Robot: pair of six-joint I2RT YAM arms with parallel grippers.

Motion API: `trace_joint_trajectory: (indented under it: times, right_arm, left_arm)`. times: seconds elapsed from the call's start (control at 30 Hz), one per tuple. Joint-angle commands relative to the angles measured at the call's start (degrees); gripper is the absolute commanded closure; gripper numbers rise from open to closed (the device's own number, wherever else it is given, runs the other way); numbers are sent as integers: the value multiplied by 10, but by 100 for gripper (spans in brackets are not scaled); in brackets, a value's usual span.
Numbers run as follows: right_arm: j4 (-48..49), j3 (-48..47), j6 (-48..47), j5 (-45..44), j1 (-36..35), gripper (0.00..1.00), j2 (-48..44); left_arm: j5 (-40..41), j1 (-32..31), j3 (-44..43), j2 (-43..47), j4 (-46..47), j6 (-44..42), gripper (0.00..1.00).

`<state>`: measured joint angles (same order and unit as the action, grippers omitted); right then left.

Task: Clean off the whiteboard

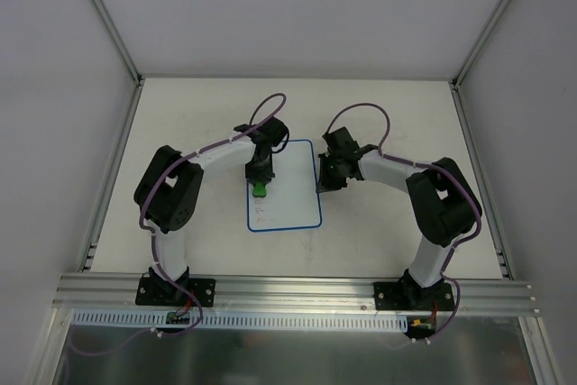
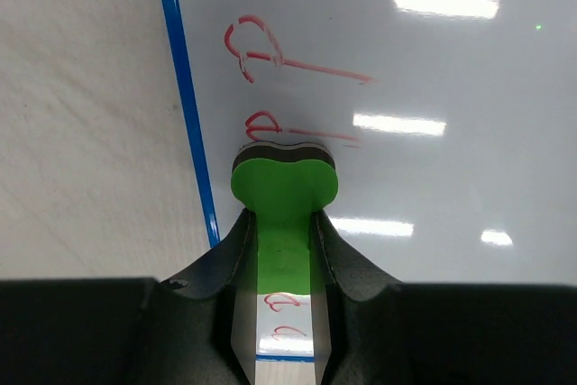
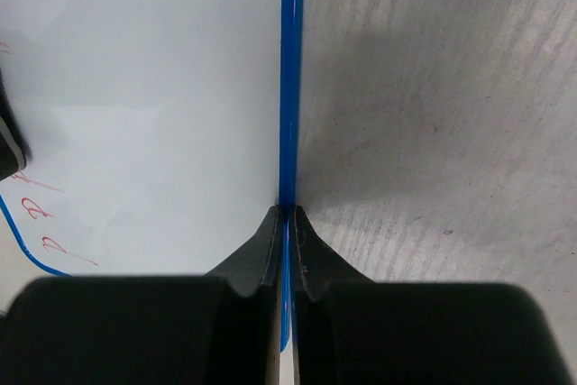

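The whiteboard (image 1: 285, 185) lies flat on the table, white with a thin blue border. Rows of small red marks (image 2: 261, 56) remain on its upper and lower parts. My left gripper (image 1: 260, 179) is shut on the green bone-shaped eraser (image 2: 284, 188), whose dark felt side presses on the board near its left border (image 2: 187, 96). My right gripper (image 3: 288, 215) is shut on the board's right edge (image 3: 290, 69), pinching the blue border between its fingertips. In the top view the right gripper (image 1: 322, 178) sits at that edge.
The off-white scuffed tabletop (image 1: 388, 123) surrounds the board. Grey enclosure walls and metal posts (image 1: 104, 15) bound the table at the back and sides. An aluminium rail (image 1: 297, 288) carries both arm bases at the near edge.
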<state>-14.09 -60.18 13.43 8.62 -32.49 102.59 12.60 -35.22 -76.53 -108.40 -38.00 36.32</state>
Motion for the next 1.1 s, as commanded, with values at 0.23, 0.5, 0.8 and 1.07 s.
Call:
trace_joint_trajectory:
  times: [0.23,0.5,0.8,1.07]
  right_arm:
    - [-57,15,-21,-22,5,100,28]
    - [-57,17,-22,-21,5,100,24]
    - [-60,20,-14,-23,9,100,32]
    - [-60,24,-9,-14,20,99,40]
  left_arm:
    - [-26,-37,-70,-73,0,-38,100]
    - [-31,-32,-83,-104,27,-20,100]
    - [8,52,52,-35,24,4,100]
    - [19,127,96,6,17,-7,100]
